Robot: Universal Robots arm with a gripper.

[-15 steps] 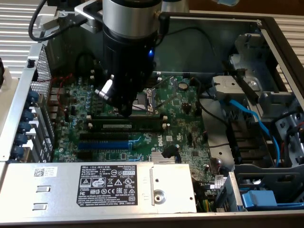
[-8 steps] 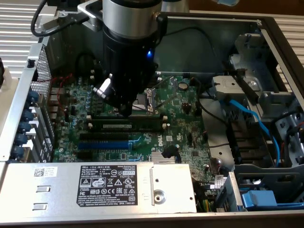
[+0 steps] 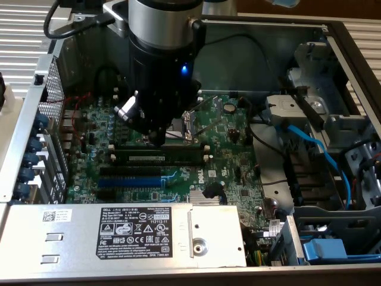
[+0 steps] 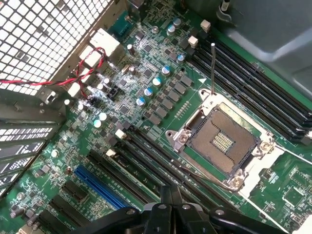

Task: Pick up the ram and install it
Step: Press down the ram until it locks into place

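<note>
The ram (image 3: 161,157) is a long dark green stick with a pale label. It stands on edge along a black memory slot on the motherboard (image 3: 226,149), level with the slot's white end clips. My gripper (image 3: 157,140) hangs from the black wrist right over the ram's middle, its tip just above the stick's top edge; I cannot tell whether they touch. In the wrist view the two fingers (image 4: 165,195) are pressed together, so the gripper (image 4: 170,191) is shut with nothing between them, above the row of black memory slots (image 4: 156,163).
The bare CPU socket (image 3: 187,122) (image 4: 223,141) sits just behind the gripper with its lever raised. A blue expansion slot (image 3: 131,180) (image 4: 100,187) lies in front. The grey power supply (image 3: 125,232), a blue cable (image 3: 315,146) and the mesh case wall (image 4: 44,39) border the board.
</note>
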